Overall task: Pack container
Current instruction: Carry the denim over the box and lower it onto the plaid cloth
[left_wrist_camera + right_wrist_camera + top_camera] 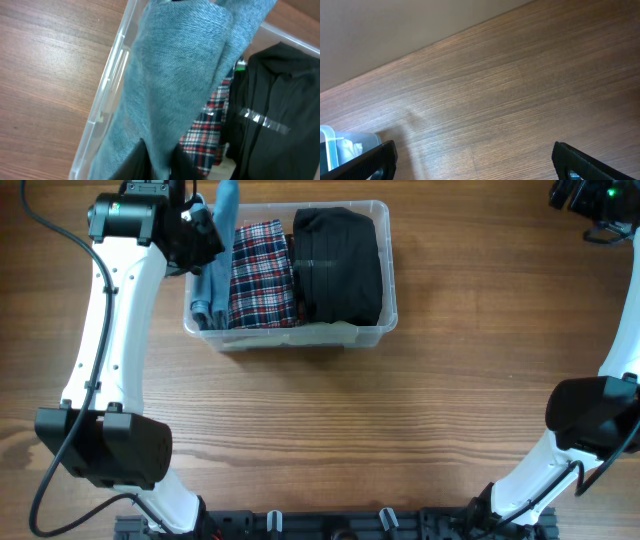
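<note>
Overhead, my left hand (212,228) sits over the left end of the container (300,338), clamped on blue cloth (170,85). My right hand (475,156) gapes above the worktop (520,90).

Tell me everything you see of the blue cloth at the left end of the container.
The blue-grey cloth is soft woven fabric, folded and draped. It hangs into the left end of the clear container, against its wall and beside the folded plaid garment. One part is pinched between the jaws of the left gripper.
</note>
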`<state>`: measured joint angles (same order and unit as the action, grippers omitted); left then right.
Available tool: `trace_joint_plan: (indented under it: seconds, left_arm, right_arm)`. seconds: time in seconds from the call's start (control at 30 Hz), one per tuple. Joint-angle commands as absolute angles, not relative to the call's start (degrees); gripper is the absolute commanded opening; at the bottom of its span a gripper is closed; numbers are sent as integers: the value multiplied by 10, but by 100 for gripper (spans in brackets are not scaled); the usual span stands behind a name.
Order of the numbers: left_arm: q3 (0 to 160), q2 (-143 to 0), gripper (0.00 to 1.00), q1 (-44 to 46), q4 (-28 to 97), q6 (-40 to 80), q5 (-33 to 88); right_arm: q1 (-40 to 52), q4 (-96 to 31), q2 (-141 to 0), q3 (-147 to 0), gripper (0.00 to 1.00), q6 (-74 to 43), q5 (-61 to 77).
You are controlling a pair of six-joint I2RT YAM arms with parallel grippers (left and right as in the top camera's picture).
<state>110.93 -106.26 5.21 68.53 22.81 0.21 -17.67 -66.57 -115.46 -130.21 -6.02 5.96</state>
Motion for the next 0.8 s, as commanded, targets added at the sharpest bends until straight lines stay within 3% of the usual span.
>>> trace_joint_plan:
  seconds: [0.0,0.07,0.43,0.6,0.63,0.77]
  left_arm:
    - [1118,-1061,45,54,678,230,-7]
    - [1118,-1061,53,63,676,230,-5]
    - [1118,-1061,54,186,584,229,3]
    - [1118,-1078,42,192,568,229,-7]
    - [1118,-1097,32,192,558,229,-7]
    - [1118,-1168,10,193,524,212,-8]
  right_arm:
    - [-175,-664,-1159,-1300,100,-65,56]
    - [-175,-664,-1159,-1300,100,-65,56]
    - [-175,-664,-1159,-1300,100,-65,56]
    - [-175,-664,-1159,-1300,100,-65,56]
    - [-175,-664,-1159,-1300,100,-65,56]
    - [-175,-664,-1159,-1300,100,-65,56]
